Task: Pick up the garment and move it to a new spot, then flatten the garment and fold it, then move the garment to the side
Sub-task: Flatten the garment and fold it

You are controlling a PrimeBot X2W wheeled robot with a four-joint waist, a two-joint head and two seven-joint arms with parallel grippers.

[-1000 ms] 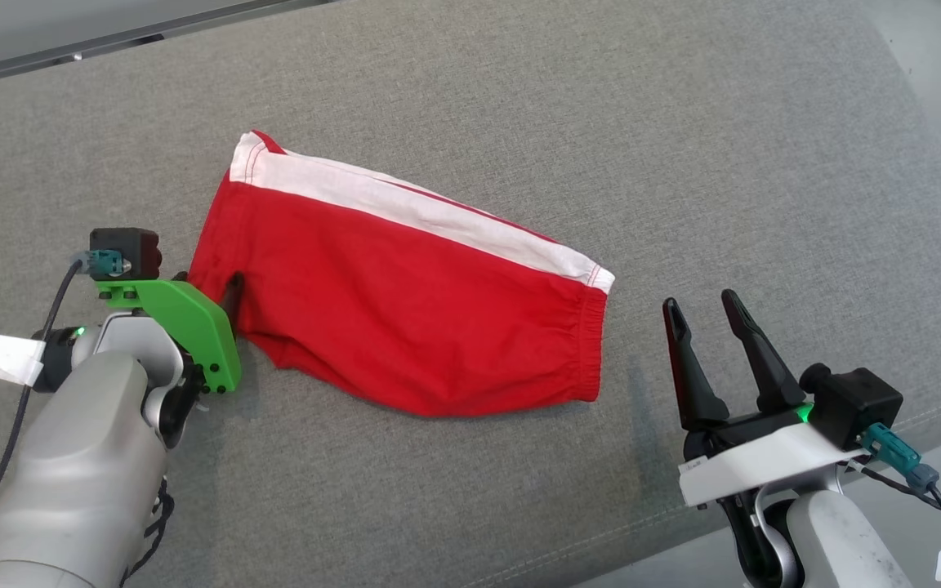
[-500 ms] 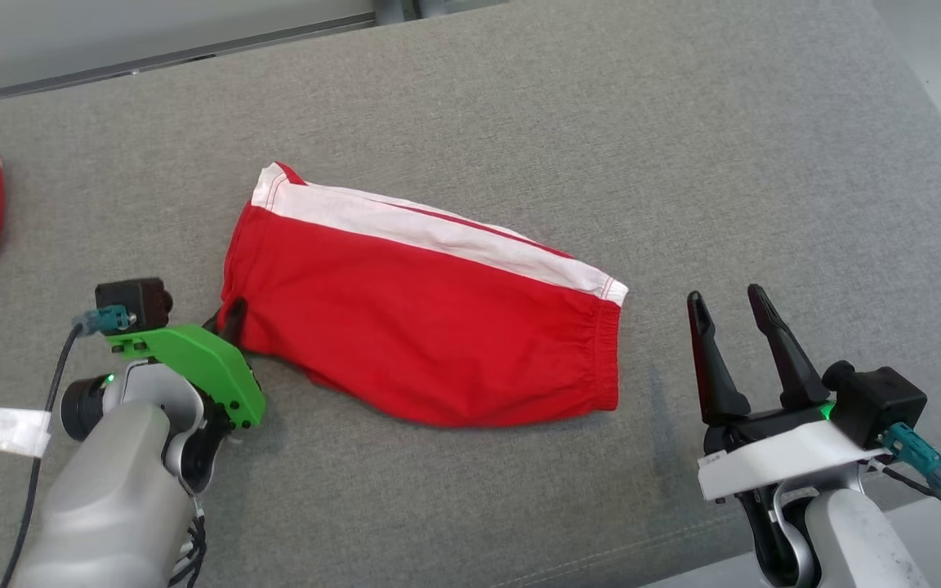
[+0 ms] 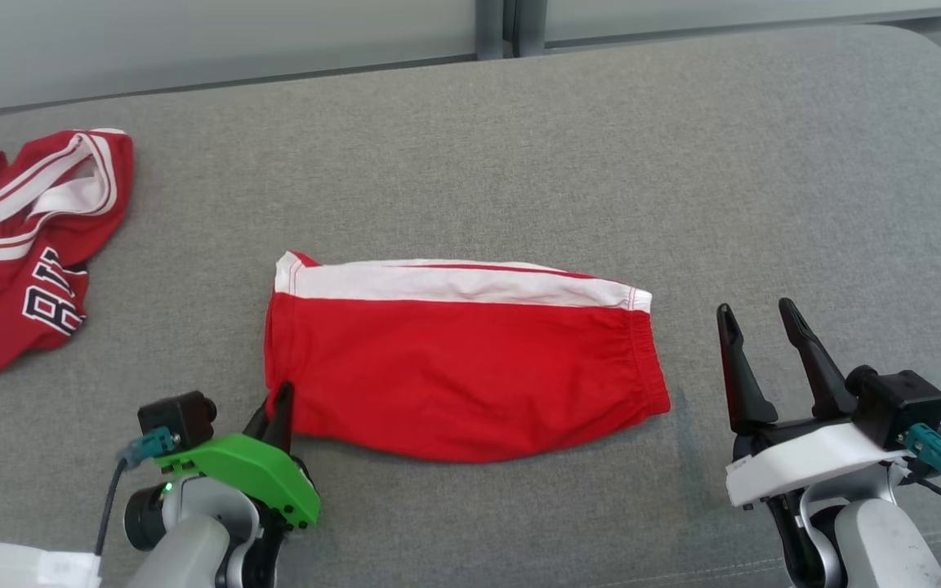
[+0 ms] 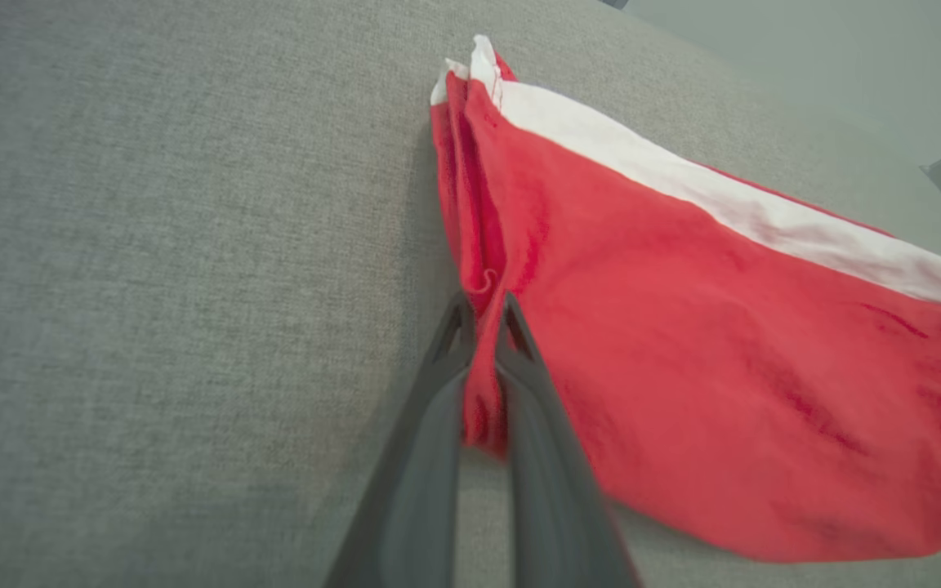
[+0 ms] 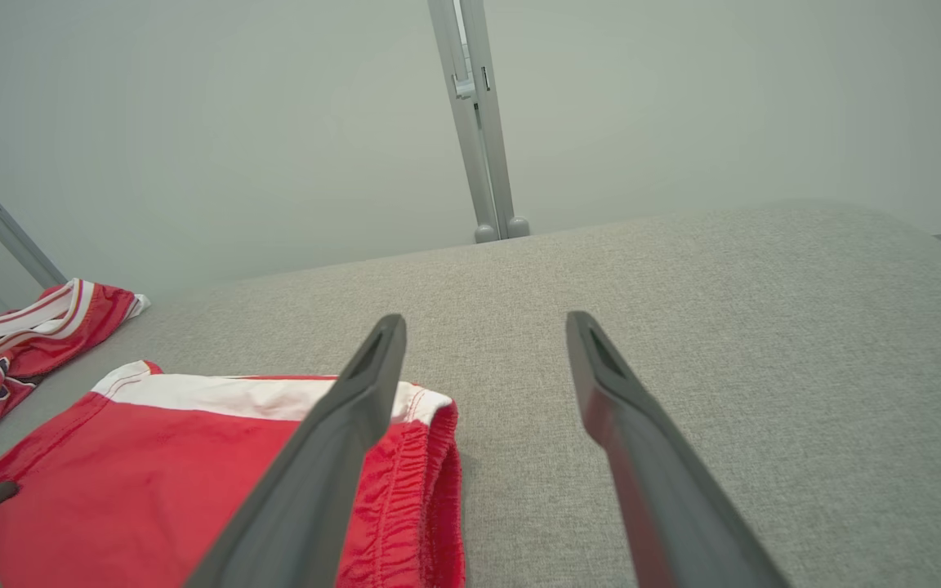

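The garment point(image 3: 462, 367), a pair of red fabric shorts with a white side stripe and a gathered elastic waistband, lies flat on the grey woven fabric cushion point(image 3: 683, 163). It sits near the front middle of the cushion, with its long axis running left to right. The white stripe runs along the far edge. The waistband forms the right end and the leg hem forms the left end.

The left gripper point(image 3: 278, 404) is at the near left corner of the garment. Its two dark fingers are clenched on a fold of the red cloth at the hem end. The left wrist view shows the cloth pinched between them and bunched into a ridge ahead of the tips.

The right gripper point(image 3: 756, 309) stands just to the right of the waistband, apart from it. Its fingers are spread wide with nothing between them.

A red jersey with white trim and dark lettering point(image 3: 21, 261) lies crumpled at the far left of the cushion, well apart from the garment.
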